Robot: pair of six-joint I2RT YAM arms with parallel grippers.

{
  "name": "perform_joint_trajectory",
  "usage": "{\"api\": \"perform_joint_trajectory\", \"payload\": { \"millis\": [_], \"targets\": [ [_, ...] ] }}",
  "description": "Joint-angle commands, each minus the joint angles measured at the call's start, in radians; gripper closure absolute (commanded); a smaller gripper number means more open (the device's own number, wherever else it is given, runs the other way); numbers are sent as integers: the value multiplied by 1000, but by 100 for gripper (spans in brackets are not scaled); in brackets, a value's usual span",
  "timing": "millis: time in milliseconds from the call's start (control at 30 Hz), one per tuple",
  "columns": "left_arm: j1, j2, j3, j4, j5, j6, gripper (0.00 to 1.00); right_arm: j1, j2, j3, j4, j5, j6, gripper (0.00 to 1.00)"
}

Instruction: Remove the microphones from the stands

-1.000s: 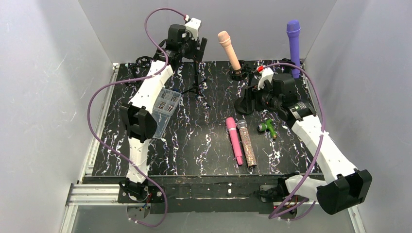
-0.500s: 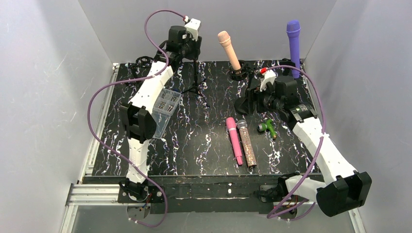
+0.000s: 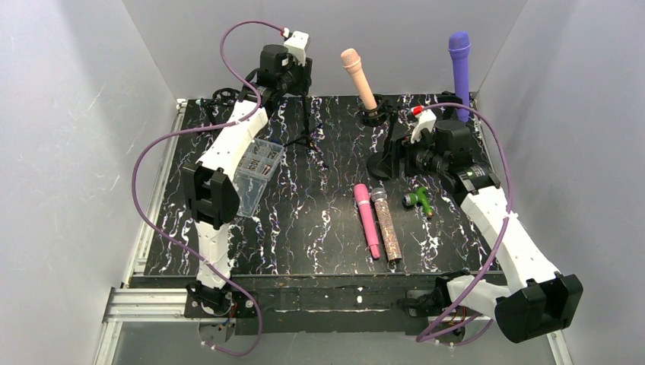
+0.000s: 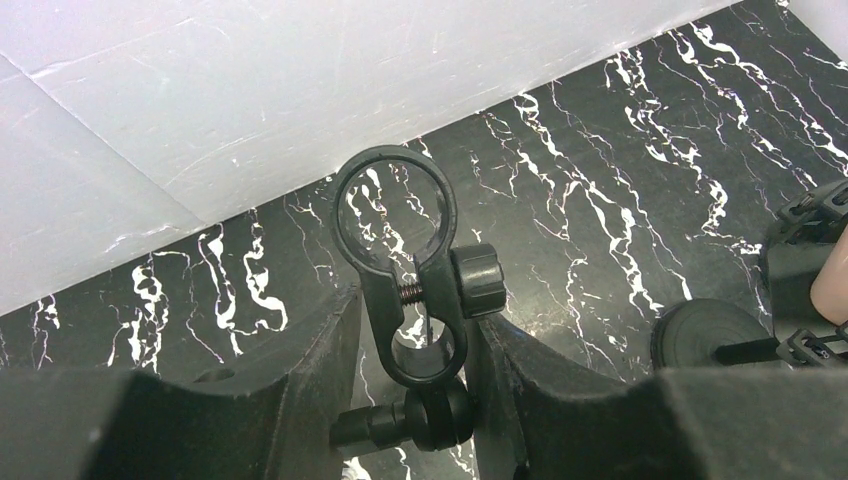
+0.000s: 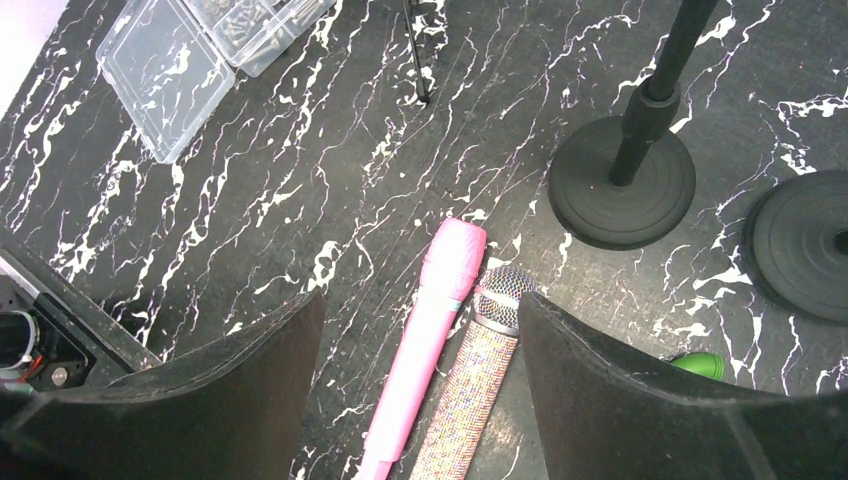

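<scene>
A beige microphone stands tilted in the clip of a round-based stand at the back middle. A purple microphone stands upright in a second stand at the back right. My left gripper is shut on the empty ring clip atop a thin tripod stand; its fingers press the clip's lower joint from both sides. My right gripper hangs open beside the beige microphone's stand, with nothing between its fingers.
A pink microphone and a glitter microphone lie side by side on the black marbled table. A small green part lies to their right. A clear plastic box sits at the left. White walls close in three sides.
My left gripper has shut on the tripod stand's empty clip and moved slightly to the left and to the front. My right gripper, still open, has drifted a little to the front and to the right.
</scene>
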Motion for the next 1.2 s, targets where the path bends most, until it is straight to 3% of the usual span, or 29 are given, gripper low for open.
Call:
{"api": "perform_joint_trajectory", "payload": {
  "millis": [0,567,1167],
  "targets": [
    [0,21,-59,-173,-9,-28,100,-10,-18,-21,47,-23,9,21],
    [-19,175,60,-367,-73,24,100,-20,-9,-32,54,-39,11,21],
    [-34,203,-28,-328,-121,17,100,-27,-24,-53,65,-51,13,20]
  ]
}}
